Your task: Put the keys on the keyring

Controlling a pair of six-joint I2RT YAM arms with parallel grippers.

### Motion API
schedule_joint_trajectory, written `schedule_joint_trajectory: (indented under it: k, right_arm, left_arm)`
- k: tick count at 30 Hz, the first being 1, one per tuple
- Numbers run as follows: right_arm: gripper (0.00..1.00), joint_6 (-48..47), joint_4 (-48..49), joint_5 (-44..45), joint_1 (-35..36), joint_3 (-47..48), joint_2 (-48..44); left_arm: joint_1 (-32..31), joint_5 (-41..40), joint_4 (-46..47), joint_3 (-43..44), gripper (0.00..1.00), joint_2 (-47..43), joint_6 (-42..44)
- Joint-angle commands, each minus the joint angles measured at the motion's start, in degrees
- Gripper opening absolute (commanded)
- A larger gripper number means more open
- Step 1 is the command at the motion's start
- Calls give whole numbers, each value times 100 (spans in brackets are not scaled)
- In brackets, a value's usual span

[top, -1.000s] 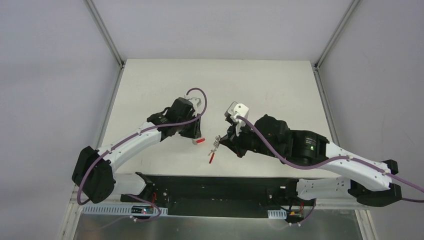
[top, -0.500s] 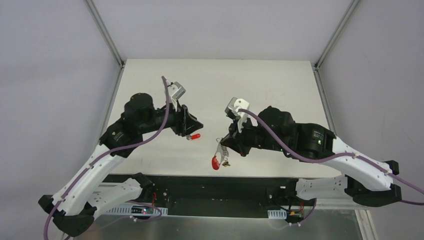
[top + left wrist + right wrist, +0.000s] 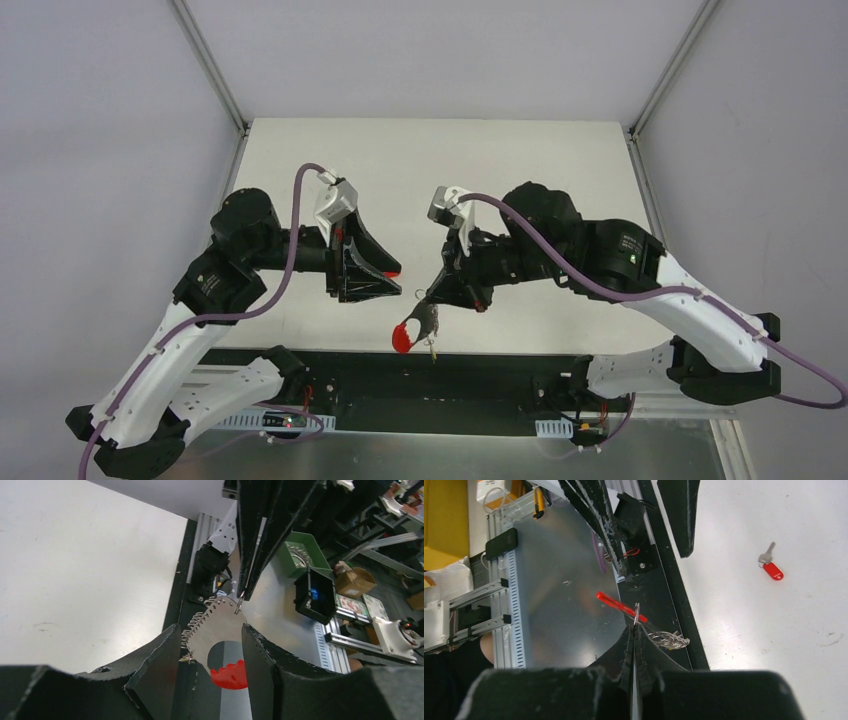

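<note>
The keyring (image 3: pixel 637 615) sits clenched in the right claw (image 3: pixel 432 295) — left claw (image 3: pixel 398 282) released, empty.
Small silvery wire rings dangle beside a red loop (image 3: pixel 404 339) over the tabletop's (image 3: pixel 520 170) near edge — one red-tagged key (image 3: pixel 769 566) lies flat on it.

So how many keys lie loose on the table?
1: a red-tagged key on the table near the left gripper. The keyring hangs from the right gripper; other keys may be hidden from view.

We read no txt, labels, brands or nos. in any view. Cardboard box (image 3: pixel 356 581) beyond the table (image 3: pixel 75 555), left wrist view: too blurry for us to make out any print.
</note>
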Motion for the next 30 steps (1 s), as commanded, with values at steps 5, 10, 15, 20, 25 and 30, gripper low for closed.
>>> schedule_joint_trajectory:
  k: [5,10,15,20,25,30]
  right_arm:
    - [0,142,-14,-707,-110,655,304]
    - [0,190,91,-772,-109,770,403]
    - [0,206,109,-781,-115,943,536]
    - [0,217,123,-826,-115,1082,621]
    - [0,208,94,-824,-116,1253,748]
    - [0,206,75,-843,-117,1361,835]
  left_arm:
    - [-19,930,810,130,47,-158,-387]
    - [-19,1045,1037,62,47,-208,-571]
    - [-19,1154,1316,-14,46,-197,-751]
    - [-19,1158,1359,-50,46,-180,-759]
    - [-19,1175,1359,-59,42,-133,-751]
    - [-14,1196,1366,-101,38,-154,-735]
